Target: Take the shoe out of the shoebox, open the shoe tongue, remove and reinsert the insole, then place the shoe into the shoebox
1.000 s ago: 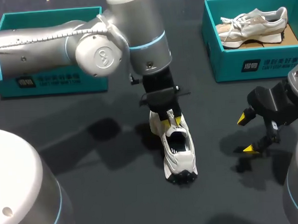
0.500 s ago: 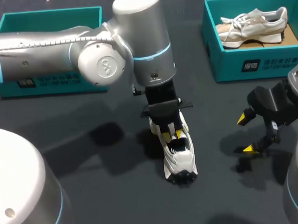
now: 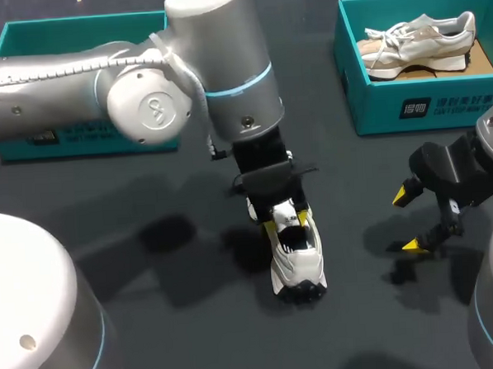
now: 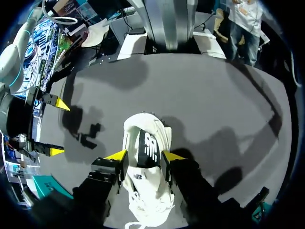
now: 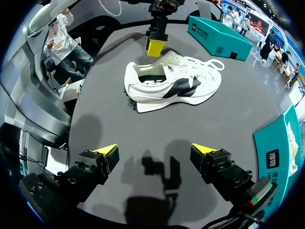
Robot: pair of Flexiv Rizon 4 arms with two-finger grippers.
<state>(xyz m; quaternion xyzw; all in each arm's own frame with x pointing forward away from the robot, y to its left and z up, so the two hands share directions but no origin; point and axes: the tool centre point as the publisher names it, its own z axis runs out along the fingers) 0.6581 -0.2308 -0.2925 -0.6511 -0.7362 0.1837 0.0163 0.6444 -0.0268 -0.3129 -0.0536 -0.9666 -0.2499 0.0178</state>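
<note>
A white shoe (image 3: 298, 260) lies on the dark table (image 3: 205, 335) at the centre of the frame. Its long axis runs up and down the frame, heel end lowest. The left gripper (image 3: 286, 223) hangs right over its mouth, fingers (image 4: 117, 155) spread, one on each side of the collar; whether they press it is unclear. The right gripper (image 3: 407, 220), fingers wide apart, sits at mid-right, well apart. The left arm looks better placed to work the tongue.
</note>
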